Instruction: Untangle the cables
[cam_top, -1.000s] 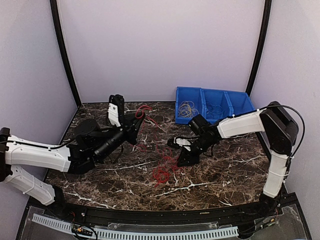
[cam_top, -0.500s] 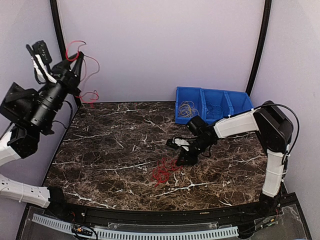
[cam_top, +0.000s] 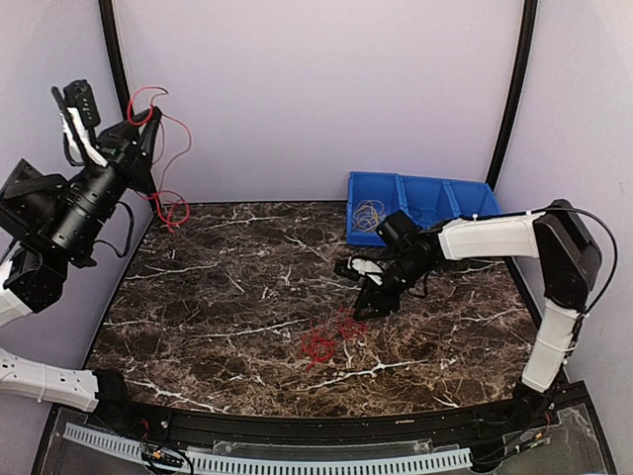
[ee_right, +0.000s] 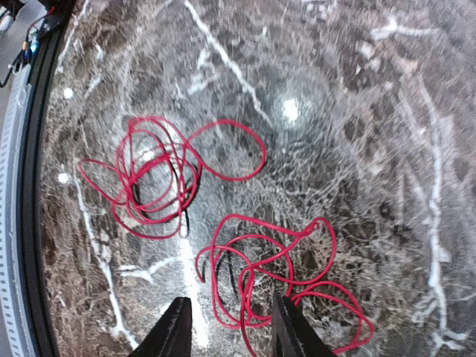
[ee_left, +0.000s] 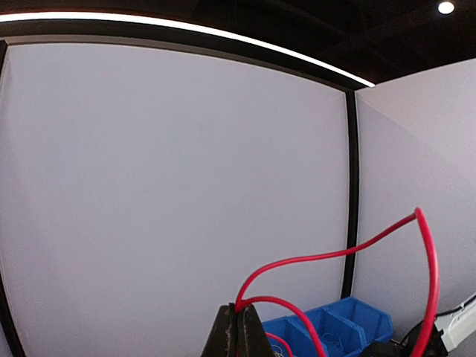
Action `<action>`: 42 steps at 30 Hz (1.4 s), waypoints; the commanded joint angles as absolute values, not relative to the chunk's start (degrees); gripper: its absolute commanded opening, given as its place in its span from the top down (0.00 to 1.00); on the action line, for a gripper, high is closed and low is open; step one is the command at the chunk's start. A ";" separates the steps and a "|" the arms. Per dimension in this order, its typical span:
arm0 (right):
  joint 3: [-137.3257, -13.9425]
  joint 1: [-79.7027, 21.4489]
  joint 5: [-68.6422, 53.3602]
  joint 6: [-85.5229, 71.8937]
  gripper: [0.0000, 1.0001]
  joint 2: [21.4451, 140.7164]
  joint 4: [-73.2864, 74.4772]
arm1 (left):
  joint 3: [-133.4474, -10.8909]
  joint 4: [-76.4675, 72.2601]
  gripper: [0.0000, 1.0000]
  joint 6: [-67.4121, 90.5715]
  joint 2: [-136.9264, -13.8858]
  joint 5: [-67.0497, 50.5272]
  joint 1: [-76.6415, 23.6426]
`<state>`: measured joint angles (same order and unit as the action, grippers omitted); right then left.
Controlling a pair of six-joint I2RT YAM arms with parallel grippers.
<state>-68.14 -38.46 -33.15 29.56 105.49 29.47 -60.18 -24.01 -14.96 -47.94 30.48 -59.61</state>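
Upper left, left gripper (cam_top: 153, 114) pinches 1 red cable (ee_left: 335, 253), tail hanging below it; right gripper (ee_right: 227, 327) gapes over 2 red coils (ee_right: 152, 175).

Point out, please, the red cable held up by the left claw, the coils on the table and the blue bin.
Raised red cable (ee_left: 349, 251): left wrist view, its arching span.
Red cable coils (ee_right: 182, 160): right wrist view, left coil's strands.
Blue bin (cam_top: 477, 203): top external view, right compartment.

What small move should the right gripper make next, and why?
Probably lower the right gripper, now open, onto the near coil and close. It seems free of the far coil, and the left gripper is shut on a lifted cable.
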 commanded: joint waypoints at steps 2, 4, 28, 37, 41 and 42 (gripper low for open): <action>-75.05 -37.73 -35.41 33.80 0.55 95.95 37.05 | -55.39 -20.86 1.00 -7.43 -51.06 24.73 -59.59; -77.53 -37.70 -36.23 34.69 0.53 94.86 39.65 | -54.75 -20.30 1.00 -6.02 -52.89 21.98 -59.59; -100.68 -39.94 -57.77 29.39 0.34 91.80 40.38 | -56.01 -26.77 1.00 5.67 -74.52 1.94 -59.59; -100.12 -40.62 -59.87 31.70 0.39 91.34 42.86 | -57.07 -26.99 1.00 6.60 -76.59 0.78 -59.59; -100.23 -41.26 -61.59 36.95 0.38 91.15 47.51 | -56.98 -27.05 1.00 6.74 -77.00 1.11 -59.59; -100.31 -41.64 -61.29 37.19 0.38 91.08 47.93 | -57.03 -27.09 1.00 6.89 -77.08 1.16 -59.59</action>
